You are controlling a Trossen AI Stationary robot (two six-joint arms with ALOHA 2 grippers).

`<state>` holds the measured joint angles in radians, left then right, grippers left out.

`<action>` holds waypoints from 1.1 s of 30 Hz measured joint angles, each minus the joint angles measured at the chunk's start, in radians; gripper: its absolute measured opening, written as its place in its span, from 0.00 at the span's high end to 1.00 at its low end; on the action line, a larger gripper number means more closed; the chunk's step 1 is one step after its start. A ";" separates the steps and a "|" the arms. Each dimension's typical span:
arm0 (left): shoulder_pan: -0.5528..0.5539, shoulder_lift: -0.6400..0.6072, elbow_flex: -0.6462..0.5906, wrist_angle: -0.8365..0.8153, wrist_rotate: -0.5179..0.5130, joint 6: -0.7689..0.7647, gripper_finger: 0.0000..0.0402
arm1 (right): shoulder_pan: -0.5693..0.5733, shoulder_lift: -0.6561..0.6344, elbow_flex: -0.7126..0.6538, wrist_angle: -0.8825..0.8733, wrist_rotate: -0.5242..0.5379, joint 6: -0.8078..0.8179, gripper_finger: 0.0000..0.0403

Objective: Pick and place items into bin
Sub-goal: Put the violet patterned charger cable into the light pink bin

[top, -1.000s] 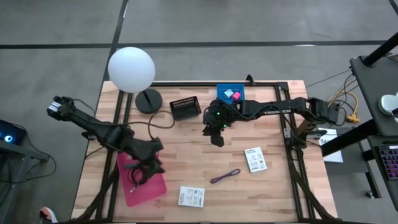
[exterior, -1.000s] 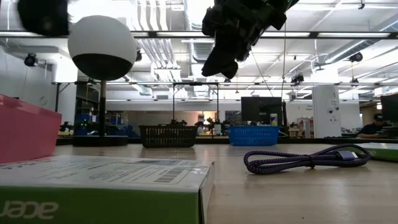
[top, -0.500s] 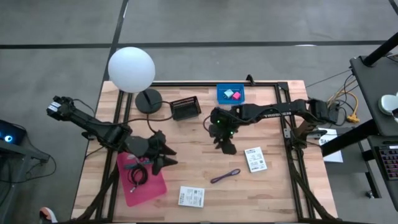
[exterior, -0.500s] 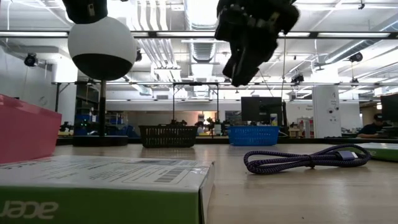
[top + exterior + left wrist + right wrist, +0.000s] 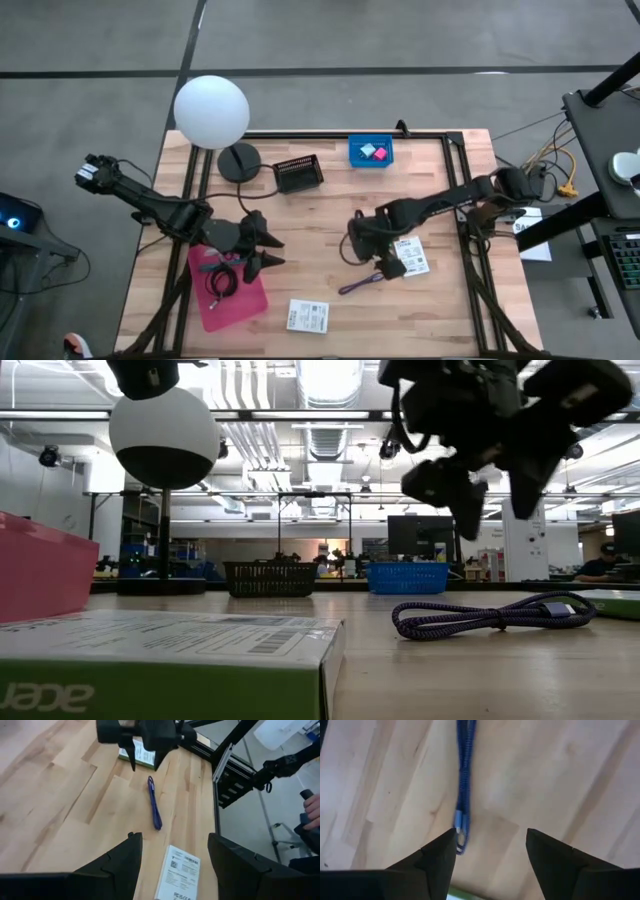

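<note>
The blue bin (image 5: 371, 152) holds two cubes (image 5: 373, 153). My right gripper (image 5: 383, 262) is open with nothing in it, just above the purple cable (image 5: 362, 283).

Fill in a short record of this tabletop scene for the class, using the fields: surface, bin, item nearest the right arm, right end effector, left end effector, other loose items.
surface: wooden table
bin: blue bin at the far edge, holding a pink cube and a pale teal cube
item nearest the right arm: purple cable, lying flat on the table
right end effector: open, above the cable, holding nothing
left end effector: open, empty, beside the pink tray
other loose items: two white packets; black basket
</note>
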<state>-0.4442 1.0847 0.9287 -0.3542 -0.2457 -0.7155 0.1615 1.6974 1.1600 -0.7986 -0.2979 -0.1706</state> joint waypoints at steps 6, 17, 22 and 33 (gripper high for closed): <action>0.000 0.001 -0.001 0.000 0.000 0.049 0.48 | 0.045 0.000 -0.086 0.084 0.004 0.175 0.44; 0.000 0.001 -0.002 0.000 -0.001 0.077 0.48 | 0.117 0.006 -0.184 0.214 0.005 0.246 0.44; 0.000 0.001 -0.002 0.001 -0.001 0.075 0.48 | 0.139 0.006 -0.221 0.331 0.008 0.269 0.44; 0.000 0.001 -0.003 0.001 -0.001 0.077 0.48 | 0.142 0.006 -0.270 0.372 0.039 0.275 0.48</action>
<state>-0.4442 1.0859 0.9257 -0.3534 -0.2466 -0.6384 0.3038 1.7035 0.8896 -0.4271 -0.2588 0.1040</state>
